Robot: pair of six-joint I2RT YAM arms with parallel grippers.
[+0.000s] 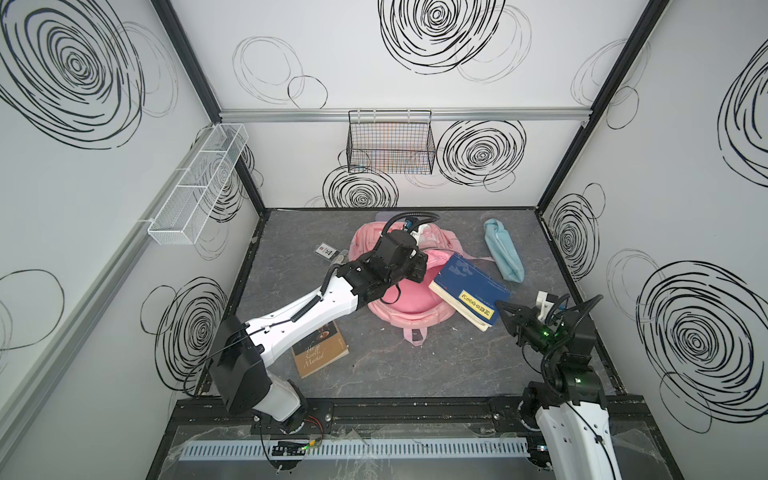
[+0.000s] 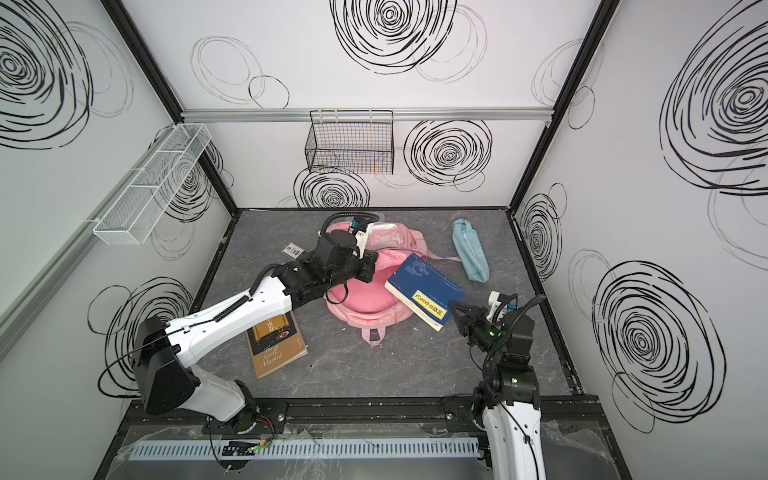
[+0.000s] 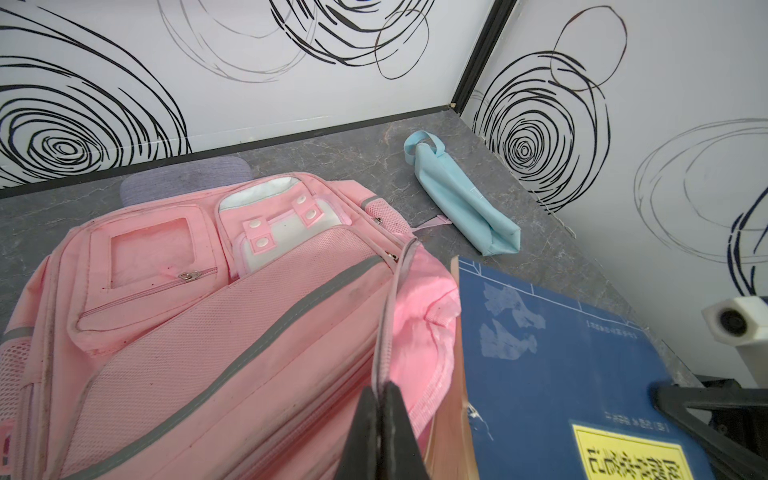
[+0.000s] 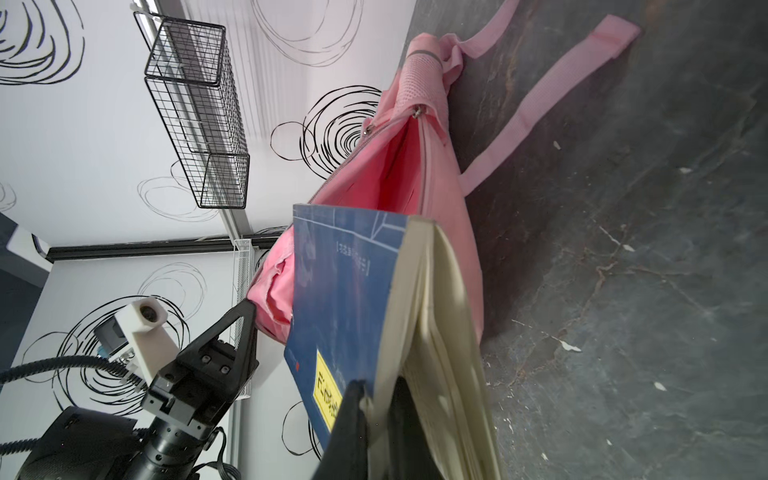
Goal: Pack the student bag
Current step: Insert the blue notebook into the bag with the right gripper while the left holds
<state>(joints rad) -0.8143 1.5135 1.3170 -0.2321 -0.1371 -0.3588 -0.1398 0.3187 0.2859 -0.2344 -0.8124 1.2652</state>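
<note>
A brown paperback (image 1: 322,353) lies at 7 o'clock on the marbled grey table (image 1: 415,374), the right tool (image 1: 500,306) at 4 o'clock grips the flat blue book (image 1: 465,282) by a corner, tilted against the soft pink student bag (image 1: 405,307) at centre, whose open zip rim the left tool (image 3: 379,395) pinches, with a limp light-blue pouch (image 1: 503,249) beyond at 2 o'clock.

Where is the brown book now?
In a top view, the brown book lies on the table, partly under the left arm, front left of the student bag.
</note>
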